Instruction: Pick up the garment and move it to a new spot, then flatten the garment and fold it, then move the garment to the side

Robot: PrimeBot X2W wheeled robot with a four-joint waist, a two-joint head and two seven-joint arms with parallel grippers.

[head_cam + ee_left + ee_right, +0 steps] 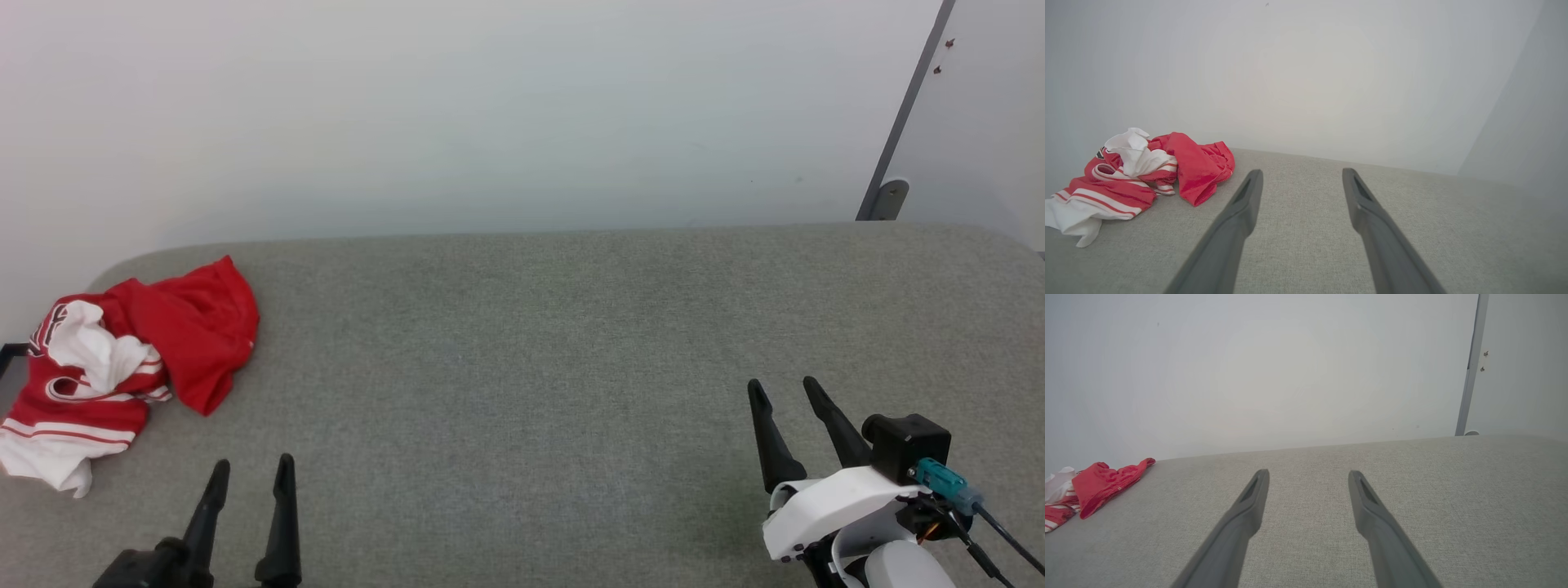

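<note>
As the garment [188, 327] lies at the far-left corner of the bench [531, 367], the left gripper [253, 461] is nearer. Its jaws gape empty.

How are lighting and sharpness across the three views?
Head view: soft, even light, garment crisp, no glare. Left wrist view: washed-out, wall brighter mid-frame, left pincer slightly soft. Right wrist view: same haze around right pincer.
</note>
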